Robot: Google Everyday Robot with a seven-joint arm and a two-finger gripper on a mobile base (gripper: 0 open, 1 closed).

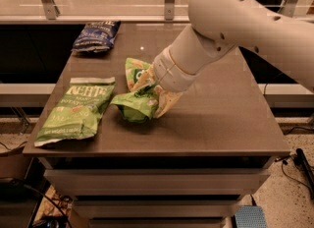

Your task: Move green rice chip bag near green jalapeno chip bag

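The green rice chip bag point(137, 100) is a small crumpled bright green bag with orange-pink pictures, lying mid-table just right of the green jalapeno chip bag point(74, 109). That bag is larger, flat, light green with white lettering, near the table's left front. The gripper point(156, 94) is at the end of the white arm, pressed into the right side of the rice chip bag; the wrist and the bag hide its fingers.
A dark blue bag point(96, 36) lies at the table's back left corner. The brown table point(221, 124) has edges close on the front and left of the jalapeno bag. A railing and glass run behind the table.
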